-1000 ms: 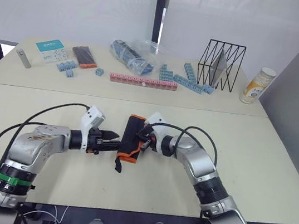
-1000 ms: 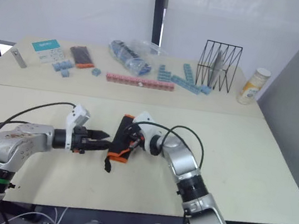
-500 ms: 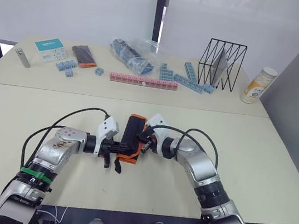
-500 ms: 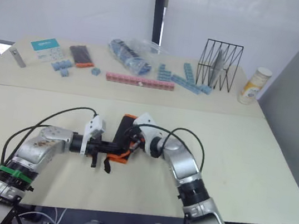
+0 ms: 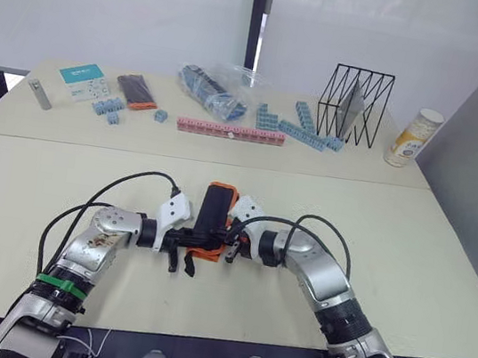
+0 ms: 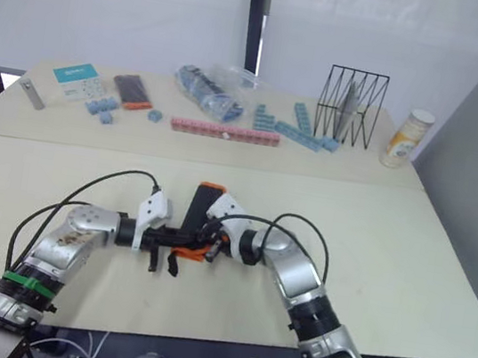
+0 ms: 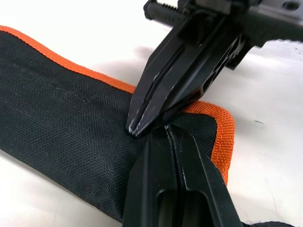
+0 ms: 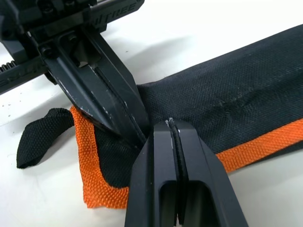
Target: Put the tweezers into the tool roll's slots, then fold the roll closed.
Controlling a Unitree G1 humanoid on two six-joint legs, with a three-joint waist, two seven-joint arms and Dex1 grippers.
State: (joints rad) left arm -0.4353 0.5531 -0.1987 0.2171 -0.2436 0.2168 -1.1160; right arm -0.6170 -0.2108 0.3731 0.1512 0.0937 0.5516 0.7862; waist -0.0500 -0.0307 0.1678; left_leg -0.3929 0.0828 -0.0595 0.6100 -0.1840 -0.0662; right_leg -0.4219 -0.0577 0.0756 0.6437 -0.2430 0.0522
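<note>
The tool roll lies folded into a narrow black strip with orange edging at the middle of the near table. Its black strap trails from the near end. The fold hides the slots, and the tweezers are out of sight. My left gripper comes in from the left and my right gripper from the right. Both are shut. Their tips meet on the black fabric by the roll's near orange corner. I see a thin layer of fabric between my right gripper's fingers. In the right wrist view, my right gripper rests on the roll.
On the far table are a pink block strip, blue blocks, a plastic bag, a black wire rack, a bottle, a small black-and-orange case, a teal-and-white box and a grey metal bar.
My left gripper moved right to the roll's near end and shut there. My right gripper slid along the roll toward its near end and stayed shut.
</note>
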